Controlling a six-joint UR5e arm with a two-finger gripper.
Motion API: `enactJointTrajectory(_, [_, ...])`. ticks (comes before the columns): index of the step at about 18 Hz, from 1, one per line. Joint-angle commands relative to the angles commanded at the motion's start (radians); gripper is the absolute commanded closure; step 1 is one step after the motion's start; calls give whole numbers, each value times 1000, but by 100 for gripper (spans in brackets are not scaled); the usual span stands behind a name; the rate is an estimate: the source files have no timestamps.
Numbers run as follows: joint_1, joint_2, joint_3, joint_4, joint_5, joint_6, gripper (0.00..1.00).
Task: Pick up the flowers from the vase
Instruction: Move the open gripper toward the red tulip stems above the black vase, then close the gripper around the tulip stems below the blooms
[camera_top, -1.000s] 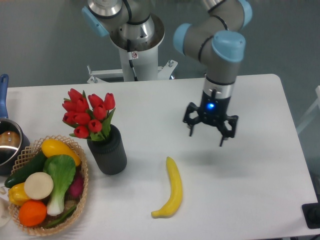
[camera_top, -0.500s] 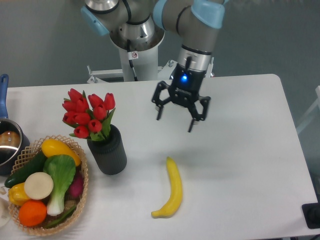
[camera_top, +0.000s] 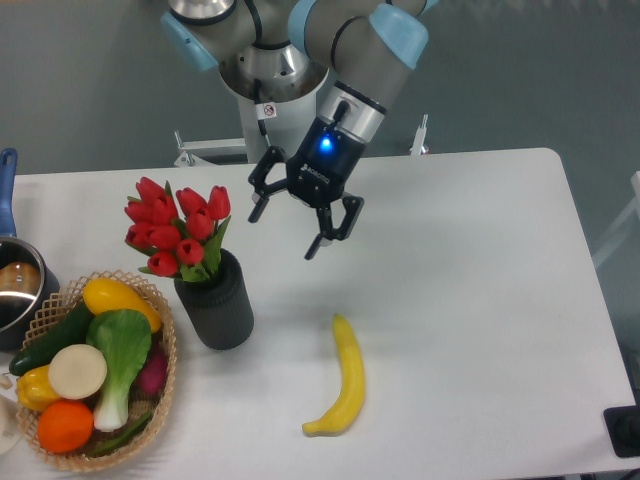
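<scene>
The flowers, red tulip buds with green leaves, stand upright in the vase, a dark ribbed cylinder at the left of the white table. My gripper hangs open and empty above the table, to the right of the flowers and slightly above their tops, a short gap away. Its fingers point down and to the left. The stems are hidden inside the vase.
A woven basket of vegetables sits just left of the vase. A metal pot with a blue handle is at the left edge. A yellow banana lies right of the vase, near the front.
My gripper has moved left across the table, from the right of centre to close beside the flowers, and has tilted. It stays open. Nothing on the table moved.
</scene>
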Motion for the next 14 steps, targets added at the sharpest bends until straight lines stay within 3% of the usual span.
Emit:
enactJointTrajectory(10, [-124, -64, 11, 5, -103, 16, 0])
enactJointTrajectory(11, [-129, -69, 12, 6, -103, 16, 5])
enactJointTrajectory(12, [-132, -72, 12, 6, -103, 14, 27])
enactJointTrajectory(14, [-134, -72, 14, 6, -103, 16, 62])
